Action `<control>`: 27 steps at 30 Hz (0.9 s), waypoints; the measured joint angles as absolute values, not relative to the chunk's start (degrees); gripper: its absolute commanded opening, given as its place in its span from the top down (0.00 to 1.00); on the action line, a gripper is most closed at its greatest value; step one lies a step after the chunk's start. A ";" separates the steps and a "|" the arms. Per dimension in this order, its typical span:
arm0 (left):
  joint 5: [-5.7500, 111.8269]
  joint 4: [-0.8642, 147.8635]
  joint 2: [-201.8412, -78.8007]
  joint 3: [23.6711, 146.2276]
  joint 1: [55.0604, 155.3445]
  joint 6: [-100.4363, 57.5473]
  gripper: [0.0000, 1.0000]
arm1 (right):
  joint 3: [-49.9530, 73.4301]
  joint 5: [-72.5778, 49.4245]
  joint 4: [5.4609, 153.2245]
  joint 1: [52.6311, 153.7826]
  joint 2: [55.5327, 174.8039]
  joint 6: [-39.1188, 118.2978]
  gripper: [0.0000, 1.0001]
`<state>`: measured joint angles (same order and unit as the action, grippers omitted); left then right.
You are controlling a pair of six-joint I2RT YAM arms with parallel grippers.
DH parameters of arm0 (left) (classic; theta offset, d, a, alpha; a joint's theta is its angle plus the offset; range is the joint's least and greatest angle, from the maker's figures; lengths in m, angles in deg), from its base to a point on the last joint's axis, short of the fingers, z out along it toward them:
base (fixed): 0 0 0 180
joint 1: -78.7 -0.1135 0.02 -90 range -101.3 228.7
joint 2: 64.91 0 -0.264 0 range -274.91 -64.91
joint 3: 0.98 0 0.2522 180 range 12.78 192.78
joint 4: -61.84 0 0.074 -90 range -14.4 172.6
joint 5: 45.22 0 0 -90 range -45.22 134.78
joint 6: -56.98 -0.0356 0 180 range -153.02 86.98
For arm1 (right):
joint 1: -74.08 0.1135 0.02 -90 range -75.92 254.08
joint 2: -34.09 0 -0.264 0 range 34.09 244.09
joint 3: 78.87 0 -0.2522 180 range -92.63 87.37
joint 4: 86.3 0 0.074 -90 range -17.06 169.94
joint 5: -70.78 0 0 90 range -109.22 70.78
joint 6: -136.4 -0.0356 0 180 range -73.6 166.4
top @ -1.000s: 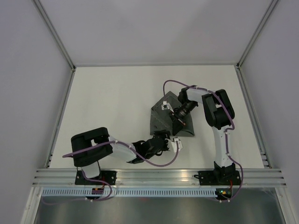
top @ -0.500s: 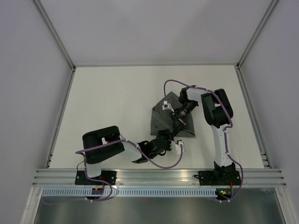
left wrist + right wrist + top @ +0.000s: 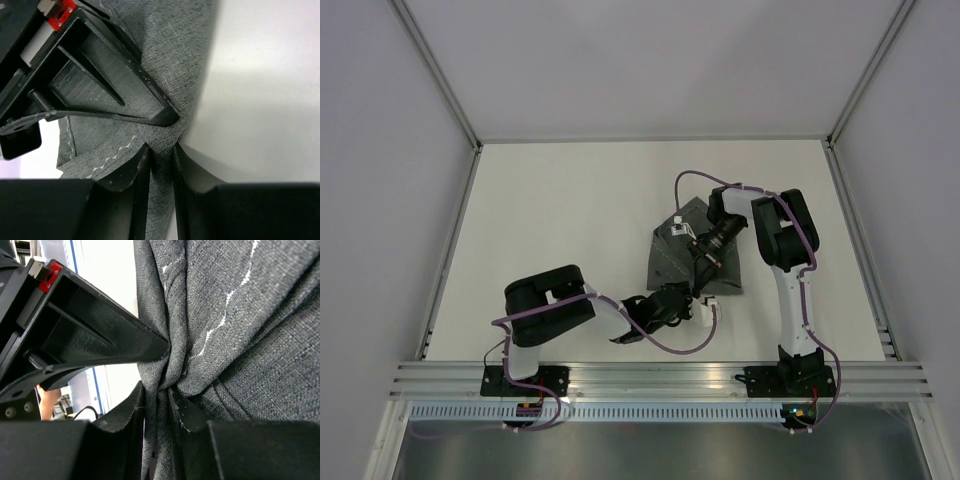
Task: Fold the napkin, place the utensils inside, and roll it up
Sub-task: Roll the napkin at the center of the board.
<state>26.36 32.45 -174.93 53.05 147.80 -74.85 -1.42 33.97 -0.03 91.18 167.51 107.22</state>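
The napkin (image 3: 692,250) lies right of the table's middle, already folded into a rough triangle with its wide edge toward the near side. No utensils show in any of the 3 views, so they may be hidden under the cloth or simply not there; I cannot tell which.

At the napkin's near edge the cloth is gathered into a tight ridge, and both pincers meet at that 1 spot. The left gripper (image 3: 161,165) is clenched on a thin pleat of grey fabric right at the hem, with the pale stitched line running just beside its fingers (image 3: 131,175). The right gripper (image 3: 156,407) reaches in from the far side and is clamped on a thicker bunch of the same cloth, several layers wrinkling up between its jaws. Each wrist view shows the other arm's finger close above its own, nearly touching.

Holding the edge from 2 opposite sides probably serves to lift or turn the layers together without the fold sliding apart. The white table (image 3: 570,220) is bare around the cloth, so there is room on the left for dragging or rolling.
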 measured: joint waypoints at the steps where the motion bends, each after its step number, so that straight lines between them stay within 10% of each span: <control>1: 26.78 33.30 -174.91 53.64 147.78 -74.76 0.90 | -1.64 33.73 -0.31 91.14 167.71 107.24 0.97; 20: 39.56 64.18 -173.07 68.83 143.72 -65.16 0.98 | 2.64 29.69 8.02 90.02 159.62 100.47 0.46; 27: 45.09 66.59 -172.90 70.21 142.08 -61.47 0.98 | 3.50 28.92 20.48 85.63 154.66 96.12 0.41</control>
<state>45.09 66.59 -172.90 70.21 142.08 -61.47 3.50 28.92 20.48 85.63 154.66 96.12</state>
